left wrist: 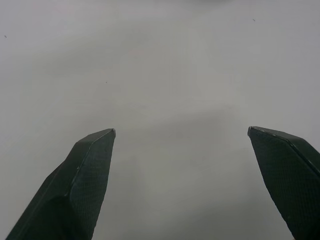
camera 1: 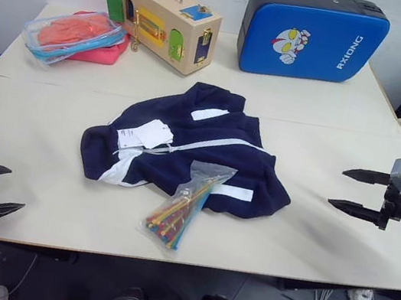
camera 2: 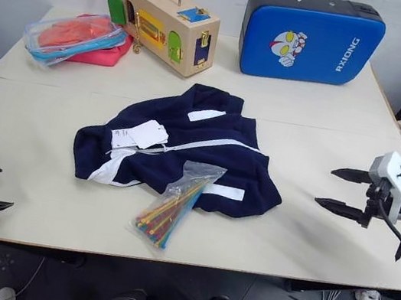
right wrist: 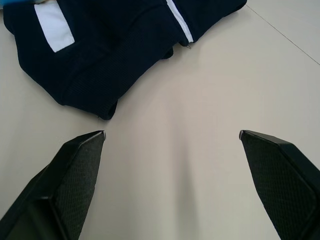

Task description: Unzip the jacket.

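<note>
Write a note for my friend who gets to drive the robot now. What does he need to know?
Left gripper: open, holding nothing, near the table's front left edge.
Right gripper: open, holding nothing, over the table right of the jacket.
Jacket: crumpled mid-table, white zipper looks closed, paper tags on top. A clear bag of coloured sticks lies over its front edge.
Done: nothing yet.
Left: reach the jacket, pull the zipper open.

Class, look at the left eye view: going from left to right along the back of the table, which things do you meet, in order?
Clear pouch with orange contents → wooden latch box → blue padded case.
</note>
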